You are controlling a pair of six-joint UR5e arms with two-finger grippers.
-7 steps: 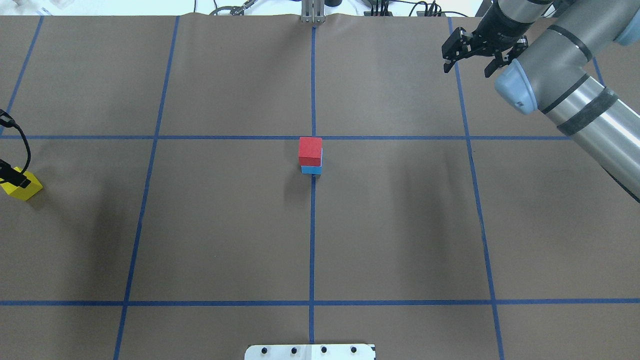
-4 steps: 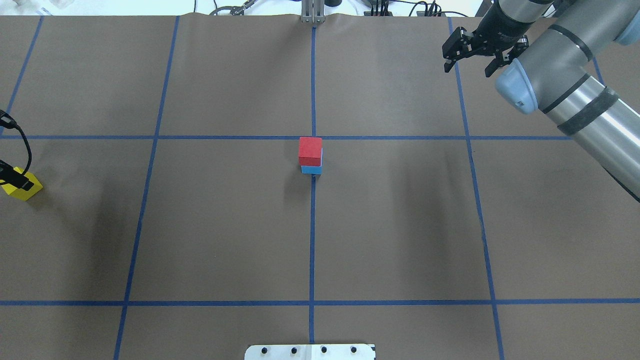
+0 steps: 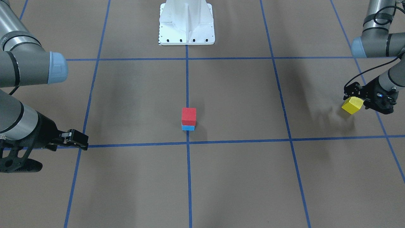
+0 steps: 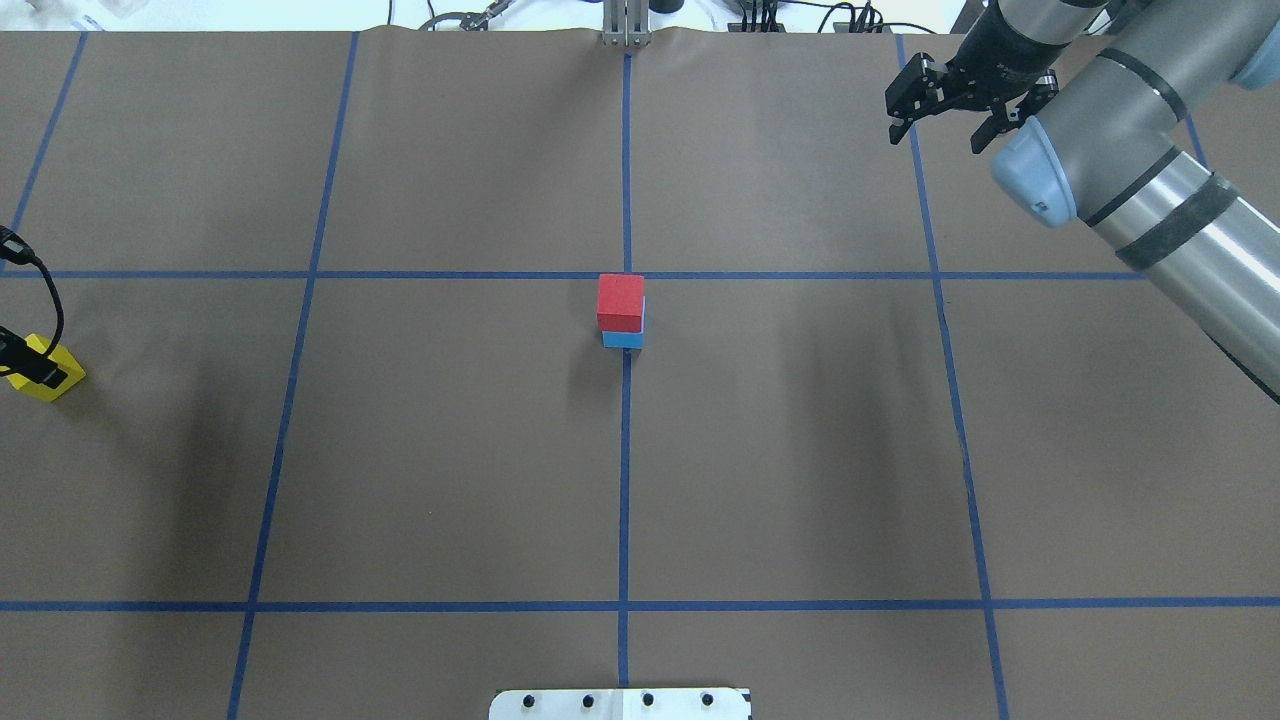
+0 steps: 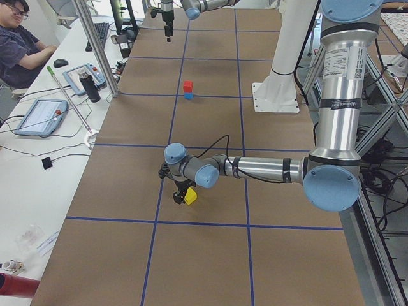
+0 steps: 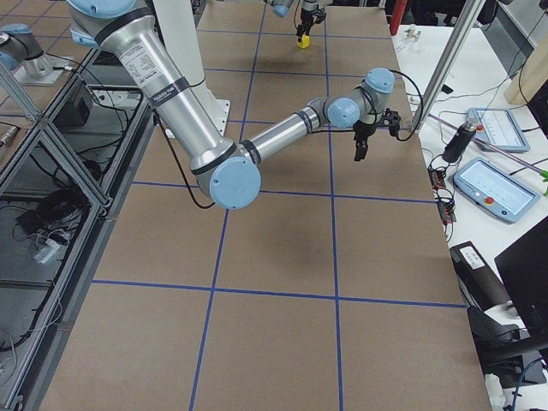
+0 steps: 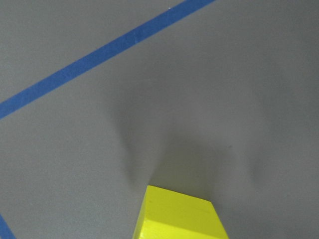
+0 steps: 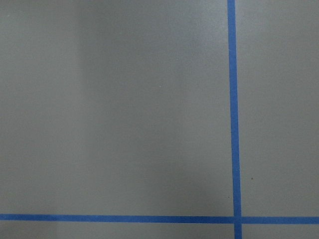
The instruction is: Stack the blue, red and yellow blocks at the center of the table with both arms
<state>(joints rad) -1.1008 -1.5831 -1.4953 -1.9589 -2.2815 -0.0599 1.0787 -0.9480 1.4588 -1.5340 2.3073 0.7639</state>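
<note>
A red block point(image 4: 620, 301) sits on a blue block point(image 4: 623, 340) at the table's center, also in the front view point(image 3: 189, 116). My left gripper point(image 4: 22, 362) is at the far left edge, open just above the yellow block point(image 4: 45, 380), which sits at an angle on the table point(image 3: 352, 105) point(image 5: 190, 197). The left wrist view shows the yellow block point(image 7: 179, 214) with its shadow beyond it. My right gripper point(image 4: 932, 138) is open and empty over the far right of the table, well away from the stack.
Blue tape lines point(image 4: 625, 450) mark a grid on the brown table. The robot's white base plate point(image 3: 186, 22) stands at the near middle edge. Operators' tablets and cables point(image 6: 488, 184) lie on a side table beyond the far edge.
My left gripper has shifted a little at the left edge. My right gripper has not moved. The stack has not moved.
</note>
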